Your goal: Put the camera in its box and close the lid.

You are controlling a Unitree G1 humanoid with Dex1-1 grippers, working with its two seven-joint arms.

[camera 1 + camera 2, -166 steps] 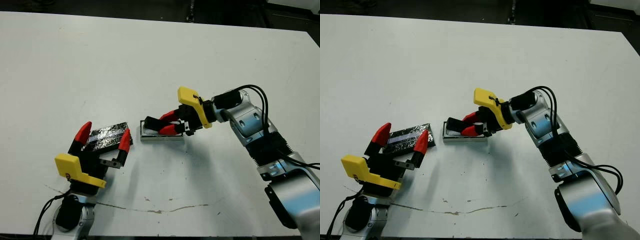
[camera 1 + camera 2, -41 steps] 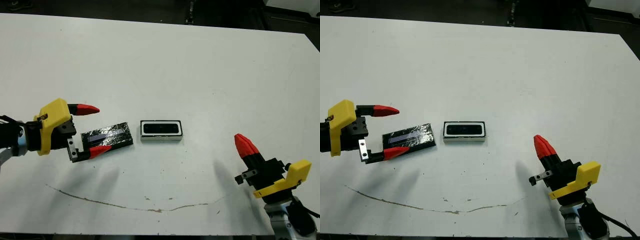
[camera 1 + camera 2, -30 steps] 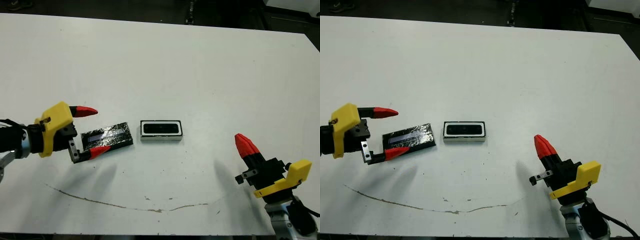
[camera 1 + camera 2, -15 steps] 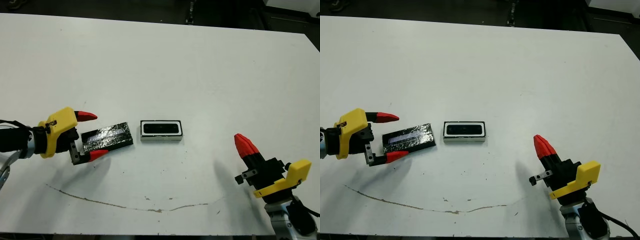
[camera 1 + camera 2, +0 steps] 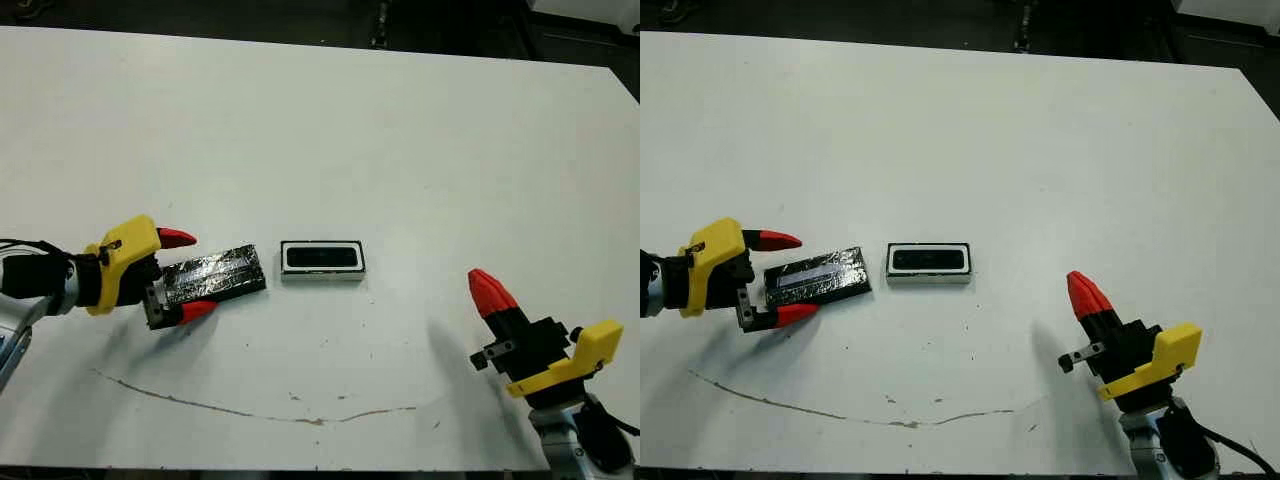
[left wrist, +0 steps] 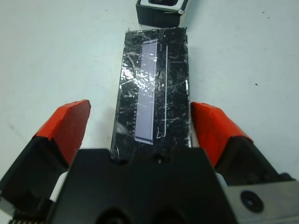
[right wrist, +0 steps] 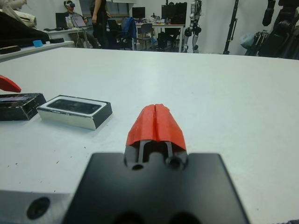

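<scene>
- The left gripper (image 5: 182,275) has slid forward around the lid (image 5: 213,274), fingers spread, apparently not yet gripping.
- The camera (image 5: 322,258) lies in the box (image 5: 322,275); closing remains.
- The right gripper (image 5: 1086,295) is pinched empty.

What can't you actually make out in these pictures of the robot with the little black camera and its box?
- Lid: in the left wrist view its near end is hidden behind the body of the left gripper, so contact there is unclear.
- Box: cut off by that view's edge.
- Camera: how deep it sits in the box is too small to judge from the head views.
- Right gripper: its arm runs off the frame.
</scene>
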